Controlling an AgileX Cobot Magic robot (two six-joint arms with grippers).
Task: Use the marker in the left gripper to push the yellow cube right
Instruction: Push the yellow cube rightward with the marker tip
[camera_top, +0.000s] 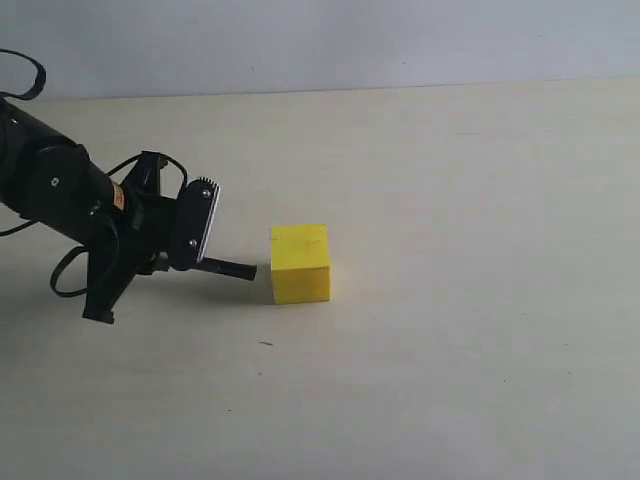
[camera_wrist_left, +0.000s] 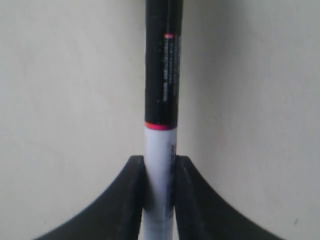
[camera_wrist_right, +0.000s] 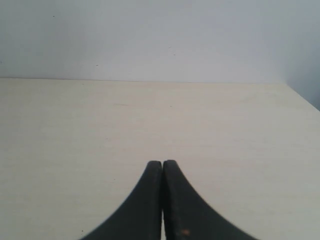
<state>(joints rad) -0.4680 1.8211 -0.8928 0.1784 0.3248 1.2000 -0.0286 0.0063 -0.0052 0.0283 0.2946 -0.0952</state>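
The yellow cube (camera_top: 300, 262) rests on the pale table near the middle of the exterior view. My left gripper (camera_top: 188, 262) sits just left of it, low over the table, shut on the marker (camera_top: 228, 267). The marker's black end points right at the cube, with a small gap between its tip and the cube's left face. In the left wrist view the marker (camera_wrist_left: 162, 105) runs straight out from between the two black fingers (camera_wrist_left: 131, 200), which clamp its white barrel; the cube is out of that view. My right gripper (camera_wrist_right: 162, 162) is shut with nothing in it, and does not appear in the exterior view.
The pale table (camera_top: 470, 340) stretches on to the right of the cube. A white wall (camera_top: 320, 40) rises behind the table's far edge. A black cable (camera_top: 25, 75) loops off the left arm at the far left.
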